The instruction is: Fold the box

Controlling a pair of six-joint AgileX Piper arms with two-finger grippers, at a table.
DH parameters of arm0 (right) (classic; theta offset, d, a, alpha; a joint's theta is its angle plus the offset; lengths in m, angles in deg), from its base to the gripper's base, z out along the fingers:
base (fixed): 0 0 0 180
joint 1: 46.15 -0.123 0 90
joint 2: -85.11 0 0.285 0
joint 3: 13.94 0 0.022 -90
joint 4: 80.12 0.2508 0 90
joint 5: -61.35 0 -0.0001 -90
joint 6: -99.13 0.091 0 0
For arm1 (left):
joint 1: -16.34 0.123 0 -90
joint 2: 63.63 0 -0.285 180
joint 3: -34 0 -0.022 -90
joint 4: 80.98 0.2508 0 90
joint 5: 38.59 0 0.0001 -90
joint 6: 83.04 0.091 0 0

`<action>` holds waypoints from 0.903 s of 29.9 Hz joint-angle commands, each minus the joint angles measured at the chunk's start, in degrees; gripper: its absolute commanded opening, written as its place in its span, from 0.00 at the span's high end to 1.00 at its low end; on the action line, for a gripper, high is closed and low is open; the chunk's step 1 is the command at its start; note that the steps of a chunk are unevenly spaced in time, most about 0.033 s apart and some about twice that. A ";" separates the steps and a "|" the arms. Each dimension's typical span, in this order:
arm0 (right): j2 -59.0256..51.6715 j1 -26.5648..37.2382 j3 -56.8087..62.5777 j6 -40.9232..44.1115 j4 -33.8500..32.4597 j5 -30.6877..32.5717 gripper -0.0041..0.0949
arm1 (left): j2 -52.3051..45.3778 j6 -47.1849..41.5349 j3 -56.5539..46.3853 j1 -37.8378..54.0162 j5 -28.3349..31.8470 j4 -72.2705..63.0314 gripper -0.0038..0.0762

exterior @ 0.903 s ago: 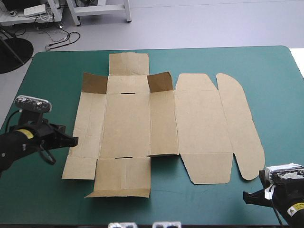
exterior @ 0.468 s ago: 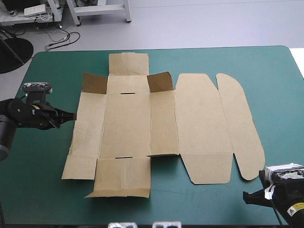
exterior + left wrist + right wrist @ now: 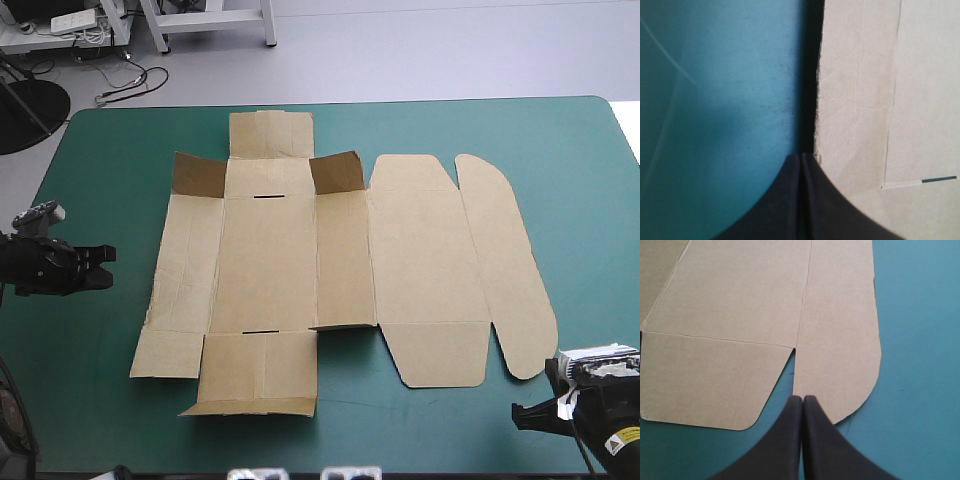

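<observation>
Jaws together on both arms, holding nothing. Flat cut sheet of brown board, the box [image 3: 400, 260], lies mid teal-green surface [image 3: 590, 170], unmoved. Two small far flaps [image 3: 199, 176] stand; rest flat. Earlier at edge of left side panel [image 3: 186, 265], left jaws now backed off, apart from it, tip aimed at edge. Near rounded lid flap [image 3: 840, 340], right jaws idle. Judgement: no wall raised, folding barely begun.

Even light covers my tabletop [image 3: 580, 180]; a dark shadow [image 3: 810, 75] lines the box [image 3: 865, 100] edge ahead of my left claw [image 3: 802, 156].
</observation>
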 commanded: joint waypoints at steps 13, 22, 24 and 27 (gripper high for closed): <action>0.49 -0.13 -1.72 -0.24 0.14 -3.38 0.98 | 6.61 2.31 1.87 -0.16 -4.83 -5.24 0.69; 0.49 -0.13 -1.72 -0.24 0.01 -3.49 0.98 | 6.84 2.31 1.87 -5.56 -3.75 -5.35 0.24; 0.49 -0.13 -1.72 -0.24 0.01 -3.49 0.98 | 7.13 2.04 1.87 -7.39 -2.37 -4.41 0.24; 0.49 -0.13 -1.72 -0.24 -0.22 -3.49 0.98 | 8.07 2.03 1.87 -8.57 -2.31 -3.29 0.25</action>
